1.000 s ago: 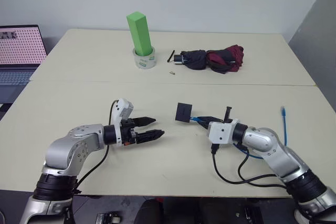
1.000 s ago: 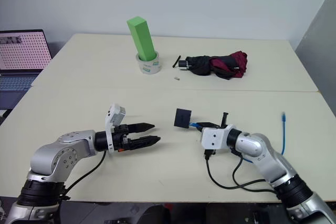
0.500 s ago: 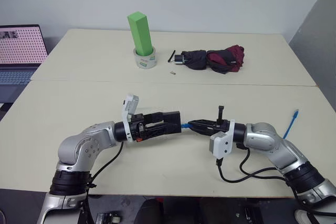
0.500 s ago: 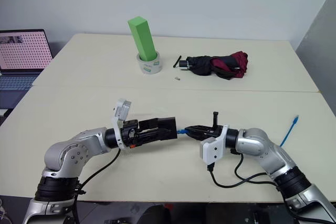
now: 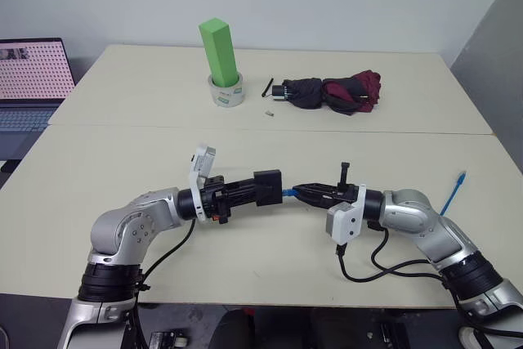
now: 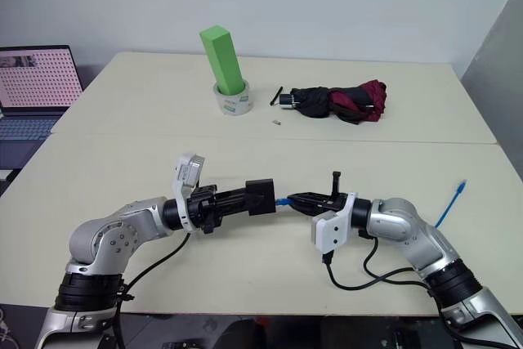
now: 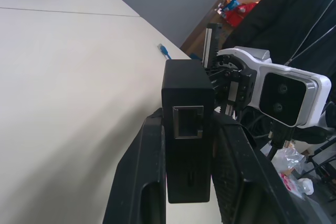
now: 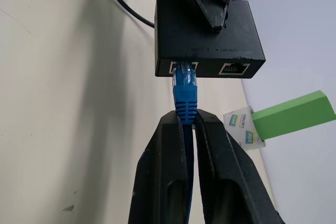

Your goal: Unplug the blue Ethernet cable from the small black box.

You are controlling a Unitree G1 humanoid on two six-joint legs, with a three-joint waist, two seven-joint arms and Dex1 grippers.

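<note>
Now the left gripper (image 5: pixel 260 191) is clamped on the box (image 5: pixel 268 188), held above the desk (image 5: pixel 122 145). The right gripper (image 5: pixel 298 194) pinches the cable (image 8: pixel 185 88) just behind its plug, still seated; plug axis runs level, toward the right arm.

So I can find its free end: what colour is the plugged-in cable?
Bright blue Ethernet cable, seen best in the right wrist view.

Readable text in the scene

Faint white lettering, seemingly "LAN OUT", stood on the small black box (image 8: pixel 209 38) above one port; print on the tape roll's (image 8: pixel 240 127) label was too small to read.
</note>
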